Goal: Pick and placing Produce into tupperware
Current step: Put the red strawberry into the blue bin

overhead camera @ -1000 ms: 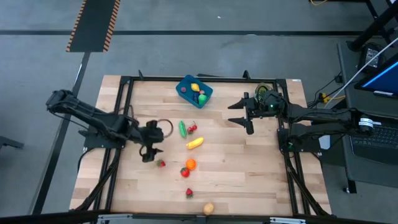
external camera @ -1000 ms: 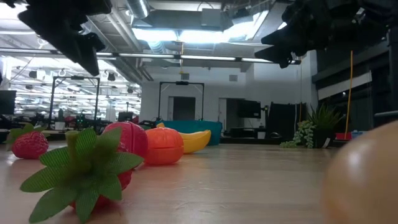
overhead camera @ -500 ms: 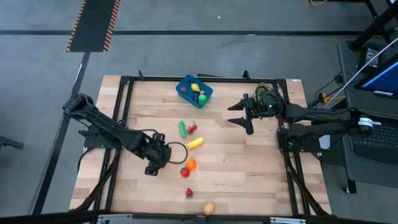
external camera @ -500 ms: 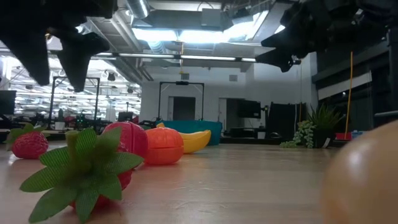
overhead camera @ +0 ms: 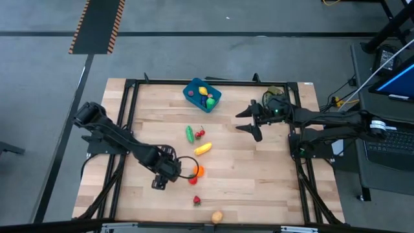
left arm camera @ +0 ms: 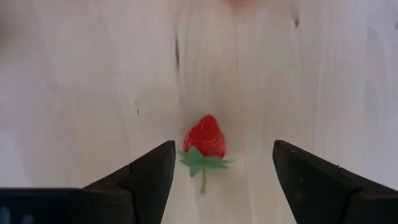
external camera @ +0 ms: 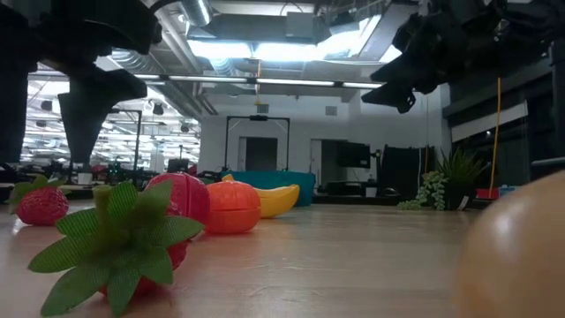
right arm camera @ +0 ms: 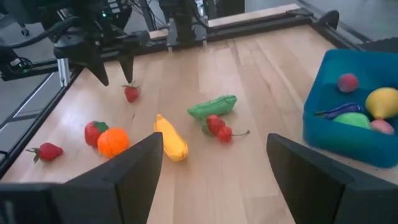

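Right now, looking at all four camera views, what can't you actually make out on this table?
- High view: the strawberry under the left gripper is covered by that arm.
- Low view: the tupperware is mostly screened by the banana and the orange; its contents don't show.
- Low view: the tan fruit is blurred and cut by the edge.
- Right wrist view: the purple piece in the tupperware is too small to identify.

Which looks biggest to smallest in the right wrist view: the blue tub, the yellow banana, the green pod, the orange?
1. Blue tub, largest, though nearest the camera and cut off by the picture's edge.
2. Banana and green pod: too alike to rank.
3. Orange, smallest.
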Controlling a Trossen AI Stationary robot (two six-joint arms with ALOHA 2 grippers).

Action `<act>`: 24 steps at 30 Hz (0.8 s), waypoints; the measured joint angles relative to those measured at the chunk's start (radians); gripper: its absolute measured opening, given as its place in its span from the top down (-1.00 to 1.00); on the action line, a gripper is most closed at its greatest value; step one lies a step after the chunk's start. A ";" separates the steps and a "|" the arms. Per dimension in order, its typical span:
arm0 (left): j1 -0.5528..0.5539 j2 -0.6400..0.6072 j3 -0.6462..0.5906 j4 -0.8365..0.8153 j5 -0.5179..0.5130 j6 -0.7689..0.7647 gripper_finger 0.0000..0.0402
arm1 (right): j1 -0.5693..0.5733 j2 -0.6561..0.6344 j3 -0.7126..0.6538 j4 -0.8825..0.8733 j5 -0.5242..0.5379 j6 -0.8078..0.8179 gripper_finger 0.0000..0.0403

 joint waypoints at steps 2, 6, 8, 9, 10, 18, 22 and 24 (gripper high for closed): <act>0.000 0.010 0.000 0.002 0.000 0.000 -0.30 | 0.000 0.016 0.000 0.003 0.000 0.000 -0.43; 0.001 0.043 0.000 0.005 0.000 0.003 -0.30 | 0.000 0.051 0.000 0.004 0.000 0.028 -0.43; 0.003 0.063 0.000 0.008 -0.002 0.003 -0.30 | 0.000 0.071 0.000 0.006 0.000 0.041 -0.43; 0.003 0.075 0.000 0.005 -0.002 0.003 -0.30 | 0.000 0.081 0.000 0.006 0.000 0.052 -0.43; 0.003 0.085 0.000 0.005 -0.003 0.004 -0.30 | 0.000 0.092 0.000 0.010 0.000 0.056 -0.43; 0.003 0.148 0.000 0.006 -0.005 0.002 -0.30 | 0.022 0.164 0.000 0.026 -0.001 0.079 -0.43; 0.003 0.175 0.000 0.009 -0.005 0.000 -0.30 | 0.042 0.183 0.000 0.025 -0.001 0.079 -0.43; 0.003 0.185 0.002 0.009 -0.004 -0.002 -0.30 | 0.052 0.188 0.000 0.025 -0.001 0.078 -0.43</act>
